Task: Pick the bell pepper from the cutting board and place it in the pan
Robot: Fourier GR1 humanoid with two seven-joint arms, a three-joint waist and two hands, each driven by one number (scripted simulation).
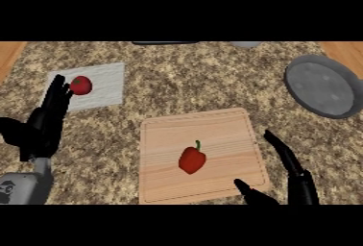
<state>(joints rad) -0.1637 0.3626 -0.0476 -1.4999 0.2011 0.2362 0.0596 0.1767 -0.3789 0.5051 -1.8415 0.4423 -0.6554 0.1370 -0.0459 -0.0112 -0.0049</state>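
Note:
A red bell pepper (192, 159) with a green stem lies near the middle of the wooden cutting board (163, 185). The grey pan (324, 86) sits at the far right of the counter, with nothing in it. My right hand (292, 168) is open at the board's lower right corner, fingers stretched along the board's right edge and thumb over the corner, apart from the pepper. My left hand (44, 122) rests open at the left edge, fingers up.
A red tomato (81, 85) lies on a light grey mat (102, 86) at the back left, just beyond my left fingertips. The speckled granite counter runs between board and pan. Parts of two objects show at the back edge.

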